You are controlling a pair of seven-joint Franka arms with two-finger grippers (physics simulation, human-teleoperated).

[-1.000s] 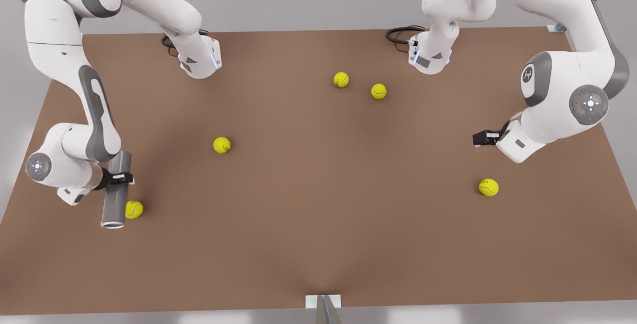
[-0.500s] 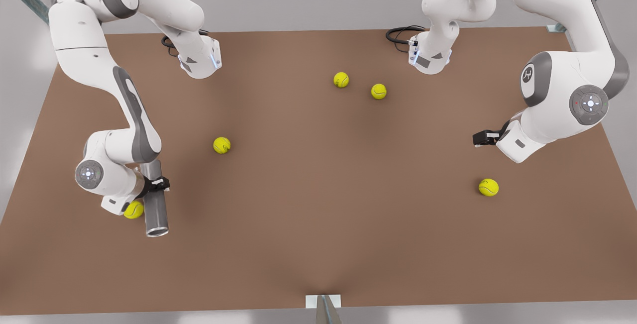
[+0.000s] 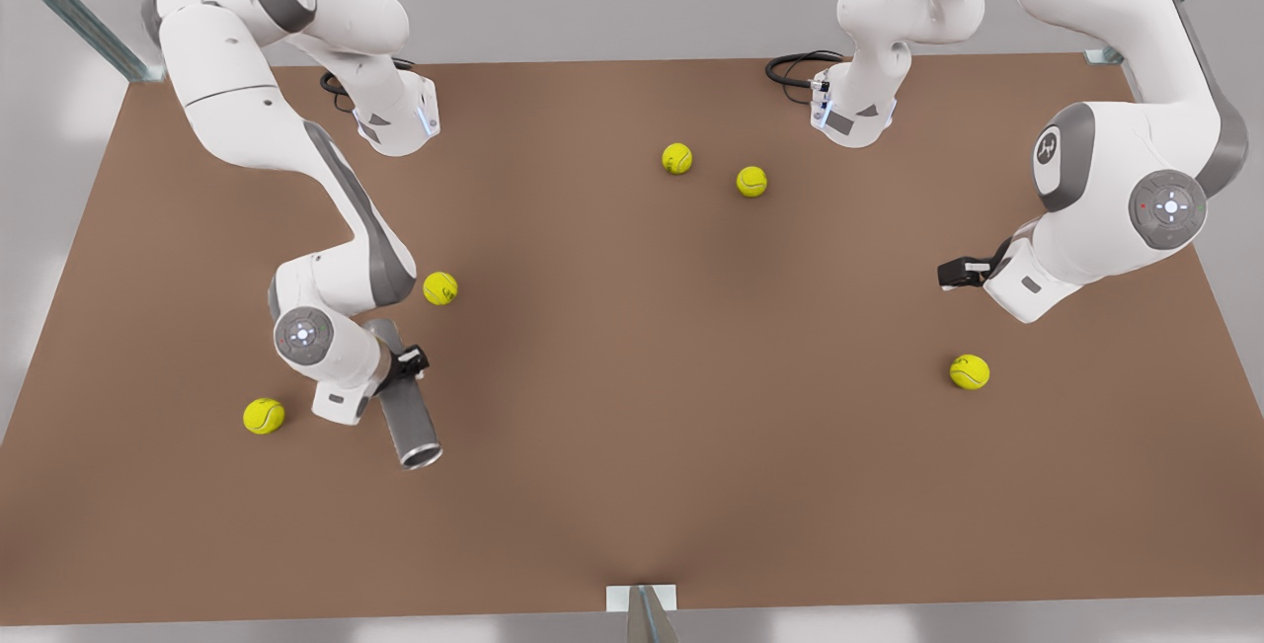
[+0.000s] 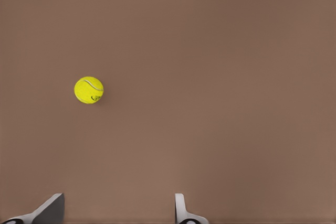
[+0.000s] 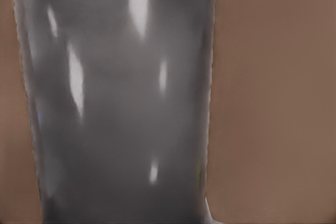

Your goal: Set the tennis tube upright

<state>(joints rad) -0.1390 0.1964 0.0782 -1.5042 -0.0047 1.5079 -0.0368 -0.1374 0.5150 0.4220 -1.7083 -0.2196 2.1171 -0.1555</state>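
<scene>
Right hand on front view's left, clamped around tennis tube; tube tilted, silvery rim toward near edge, above brown tabletop. Left hand on front view's right, waiting above tabletop, nothing held. Five tennis balls scattered; one near tube, one beside forearm.

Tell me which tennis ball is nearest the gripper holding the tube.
The tennis ball just beyond the right gripper, which grips the tennis tube. The other four lie farther off.
</scene>
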